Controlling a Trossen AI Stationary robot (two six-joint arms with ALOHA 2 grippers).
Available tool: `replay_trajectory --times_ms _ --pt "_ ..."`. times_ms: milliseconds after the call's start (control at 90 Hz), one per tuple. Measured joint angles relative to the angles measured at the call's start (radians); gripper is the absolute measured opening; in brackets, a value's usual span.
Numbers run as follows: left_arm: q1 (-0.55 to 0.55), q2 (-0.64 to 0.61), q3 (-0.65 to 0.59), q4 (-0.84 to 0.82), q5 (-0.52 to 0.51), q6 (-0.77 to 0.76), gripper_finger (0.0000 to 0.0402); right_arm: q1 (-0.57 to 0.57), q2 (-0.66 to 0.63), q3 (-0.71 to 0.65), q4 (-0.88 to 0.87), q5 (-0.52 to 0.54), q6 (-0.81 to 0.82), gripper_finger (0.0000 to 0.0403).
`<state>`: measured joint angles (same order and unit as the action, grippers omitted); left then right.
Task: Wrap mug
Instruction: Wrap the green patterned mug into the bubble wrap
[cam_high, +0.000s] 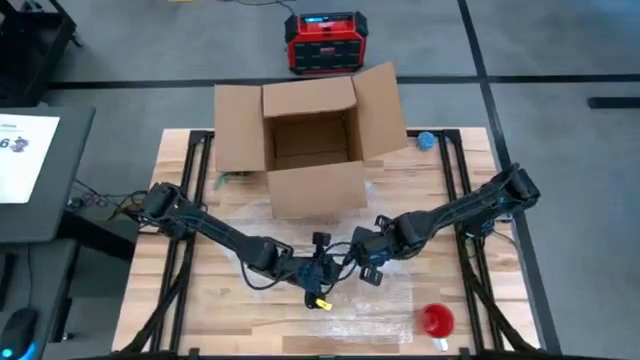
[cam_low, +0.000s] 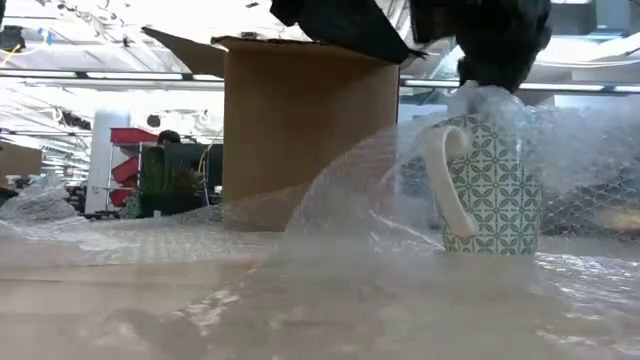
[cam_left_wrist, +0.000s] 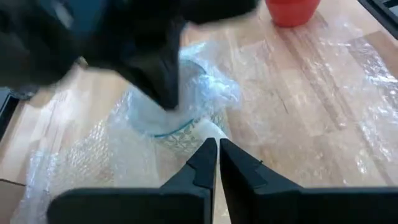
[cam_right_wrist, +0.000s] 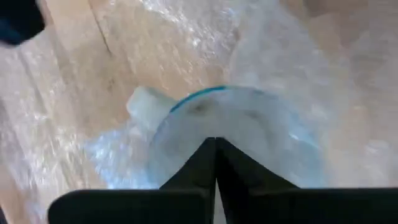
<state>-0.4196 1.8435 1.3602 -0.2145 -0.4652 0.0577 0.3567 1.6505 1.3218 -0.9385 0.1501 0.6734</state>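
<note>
A white mug with a green pattern (cam_low: 495, 190) stands upright on a sheet of clear bubble wrap (cam_high: 400, 300) spread over the wooden table. One part of the wrap (cam_low: 340, 200) rises from the table over the mug's mouth. My right gripper (cam_right_wrist: 216, 144) is directly above the mug (cam_right_wrist: 236, 118), shut on that wrap. My left gripper (cam_left_wrist: 217, 146) is shut and up above the mug's white handle (cam_left_wrist: 208, 129). Both grippers meet near the table's middle (cam_high: 335, 265). My right gripper comes from above, fingers pointing down, and holds bunched bubble wrap (cam_low: 478, 97) just above the mug's rim. The wrap runs taut from there down to the table on the handle side. The mug stays on its base. My left gripper: I cannot tell whether it touches the wrap.
An open cardboard box (cam_high: 310, 140) stands at the table's far middle. A red cup (cam_high: 436, 320) sits beside the wrap near the front right. A small blue object (cam_high: 427, 141) lies at the far right. A red device (cam_high: 322, 42) is on the floor beyond the table.
</note>
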Motion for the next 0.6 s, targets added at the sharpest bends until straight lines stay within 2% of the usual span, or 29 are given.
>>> replay_trajectory --times_ms 111,244,422,500,600 --pt "-0.002 0.0 0.0 -0.006 0.001 -0.002 0.0 0.038 -0.001 0.068 -0.055 0.053 0.007 0.0" --pt "-0.004 0.0 0.0 -0.006 0.001 -0.003 0.0 0.061 0.004 0.066 0.015 0.059 -0.017 0.0" --pt "-0.005 0.0 0.0 -0.007 0.002 -0.017 0.0 -0.01 0.018 -0.062 0.054 0.025 0.007 0.0" --pt "-0.005 0.0 0.0 -0.008 0.003 -0.018 0.0 -0.051 0.022 -0.13 0.082 -0.023 0.015 0.0" --pt "-0.003 0.001 0.0 -0.007 0.002 -0.02 0.0 -0.097 0.051 -0.205 0.203 -0.11 -0.011 0.0"
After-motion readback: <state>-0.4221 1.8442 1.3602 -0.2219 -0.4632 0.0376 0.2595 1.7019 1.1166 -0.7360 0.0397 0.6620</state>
